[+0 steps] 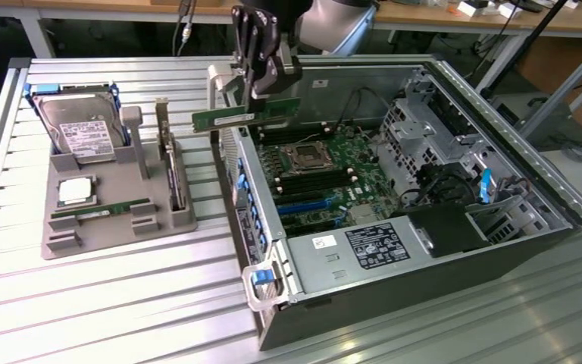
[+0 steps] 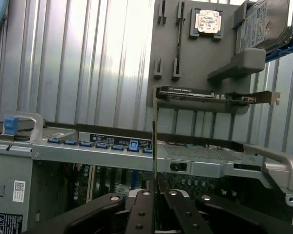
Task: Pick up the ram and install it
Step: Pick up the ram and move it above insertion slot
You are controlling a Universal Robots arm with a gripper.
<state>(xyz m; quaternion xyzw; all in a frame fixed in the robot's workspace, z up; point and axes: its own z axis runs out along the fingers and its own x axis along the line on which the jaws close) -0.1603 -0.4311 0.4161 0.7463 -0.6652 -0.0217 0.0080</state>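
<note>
The ram (image 1: 242,116) is a long thin green board. It hangs level in the air over the open computer case's wall that faces the grey holder. My gripper (image 1: 269,97) is shut on it near its middle, gripping from above. In the wrist view the ram (image 2: 155,141) shows edge-on as a thin line rising from between my black fingers (image 2: 142,207). The motherboard (image 1: 323,176), with its processor socket (image 1: 305,158) and dark slots, lies below inside the case.
The open computer case (image 1: 473,235) lies on a slatted metal table (image 1: 119,303). At the exterior view's left a grey holder (image 1: 119,220) carries a hard drive (image 1: 84,130), a silver processor chip (image 1: 76,190), an upright expansion card (image 1: 175,174) and another green stick (image 1: 99,210).
</note>
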